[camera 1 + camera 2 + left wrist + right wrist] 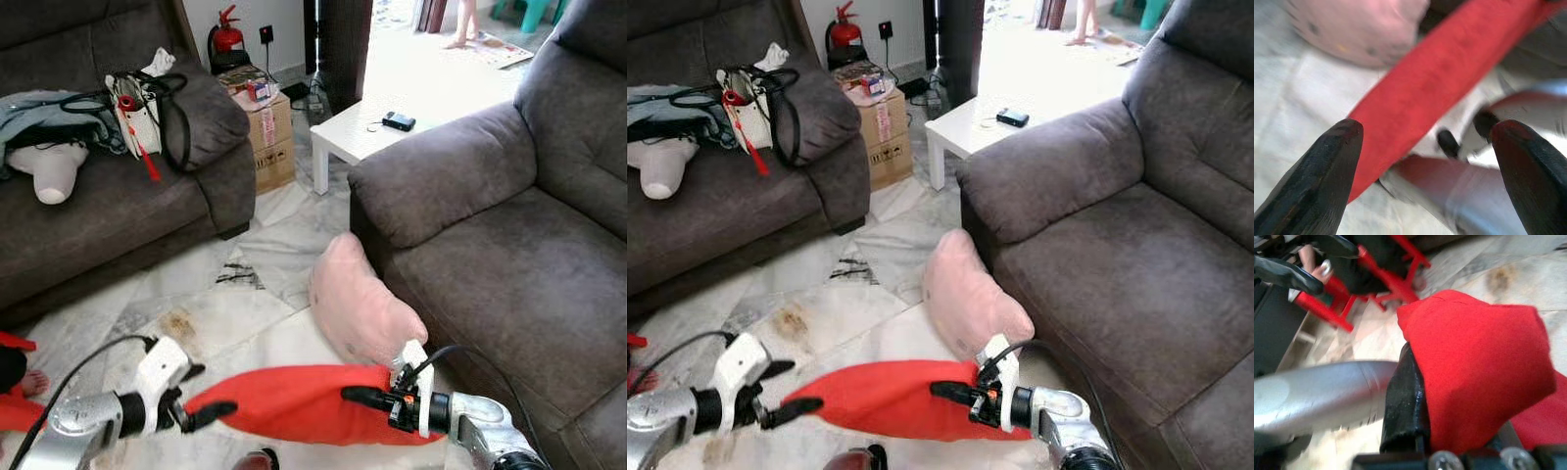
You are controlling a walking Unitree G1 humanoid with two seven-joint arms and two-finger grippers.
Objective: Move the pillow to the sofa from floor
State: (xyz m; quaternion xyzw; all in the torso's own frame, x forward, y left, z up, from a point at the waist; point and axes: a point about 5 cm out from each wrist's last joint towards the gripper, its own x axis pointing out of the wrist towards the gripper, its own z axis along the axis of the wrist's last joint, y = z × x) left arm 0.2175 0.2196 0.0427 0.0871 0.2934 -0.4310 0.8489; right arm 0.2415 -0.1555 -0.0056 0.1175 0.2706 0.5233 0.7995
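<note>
Two grippers low in the head views, both at a red pillow (294,403) lifted across the robot's front. Right gripper (364,397) is clamped on that pillow's right end; its wrist view shows red fabric bunched over a black finger (1403,396). Left gripper (208,411) sits at the pillow's left tip, fingers (1317,181) spread wide apart with the red edge running between them, not pinched.

Just beyond the right gripper, a pink pillow (358,304) stands on the marble floor (235,313), leaning on the front edge of the grey sofa (509,264). Sofa seat lies to the right of and ahead of the right gripper, bare and wide; its armrest (431,171) rises past the pink pillow.

Ahead of the left gripper, open floor runs up to a second sofa (108,206) carrying a black-handled bag (147,108), cables and a white plush (49,171). Farther off between the sofas: cardboard box (272,137), fire extinguisher (227,37), white side table (362,132) holding a small dark device (399,120). Red frame and a person's foot (34,382) close to the left arm's outer side.
</note>
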